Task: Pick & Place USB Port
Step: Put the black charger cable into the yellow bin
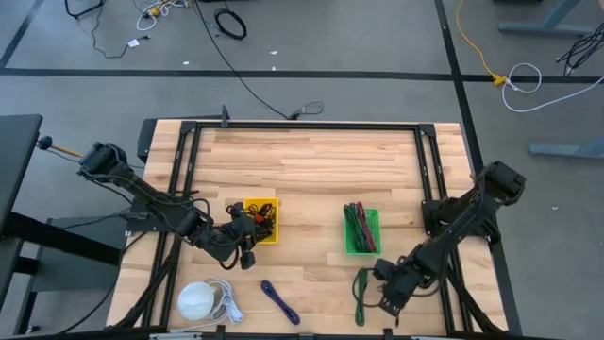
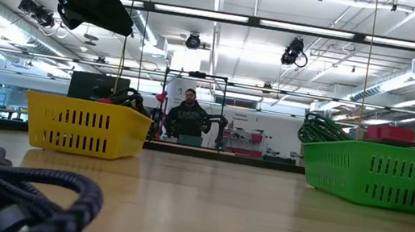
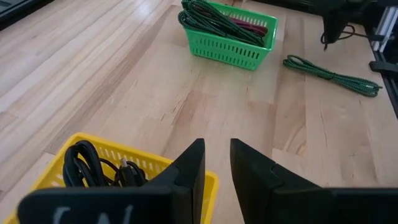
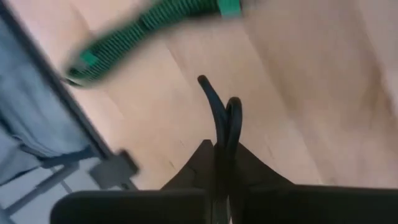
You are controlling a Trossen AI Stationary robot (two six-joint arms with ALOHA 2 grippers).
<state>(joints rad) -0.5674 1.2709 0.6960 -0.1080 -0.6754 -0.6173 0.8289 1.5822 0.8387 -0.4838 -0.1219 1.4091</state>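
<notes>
no legible text anywhere

Smooth wood table (image 1: 311,161), seemingly plastic baskets (image 1: 361,244)

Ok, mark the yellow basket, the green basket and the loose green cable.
yellow basket (image 1: 269,235), high view, its right rim.
green basket (image 1: 349,248), high view, its front-left corner rim.
green cable (image 3: 329,74), left wrist view, middle of its length.

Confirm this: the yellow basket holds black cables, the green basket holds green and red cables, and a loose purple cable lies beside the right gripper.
One error: the loose cable beside the right gripper is green, as the high view shows. The purple cable lies nearer the table's middle. The yellow basket and green basket are as described.
</notes>
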